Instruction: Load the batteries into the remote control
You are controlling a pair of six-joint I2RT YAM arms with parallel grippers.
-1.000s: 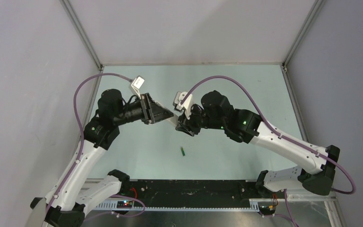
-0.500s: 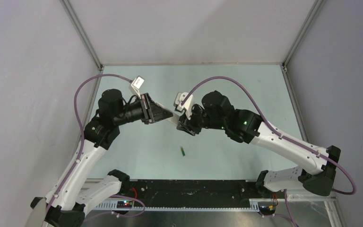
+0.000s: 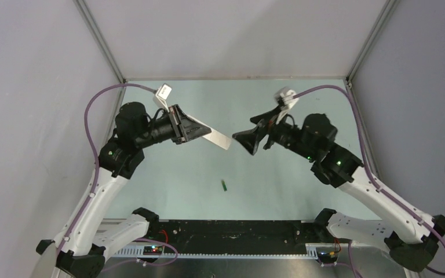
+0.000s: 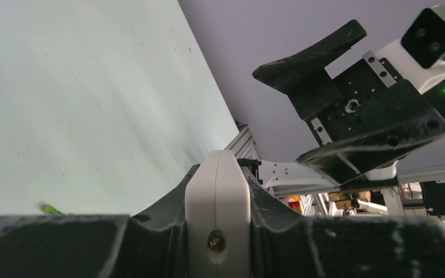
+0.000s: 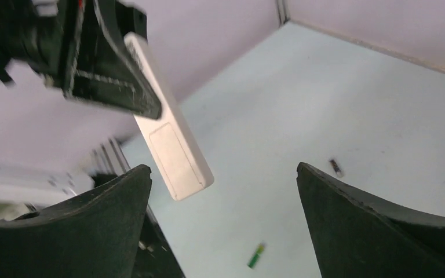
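The left pincer point(image 3: 200, 130) is gripping the remote control point(image 3: 219, 139) aloft, apparently offering its back to the right pincer point(image 5: 223, 174), which is gaping empty opposite. The green battery point(image 5: 256, 255) and blackish battery point(image 5: 336, 167) are lying on the worktop point(image 3: 168, 174).

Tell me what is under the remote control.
Only table surface shows; the green battery lies apart, not beneath. The remote control covers the spot straight below.
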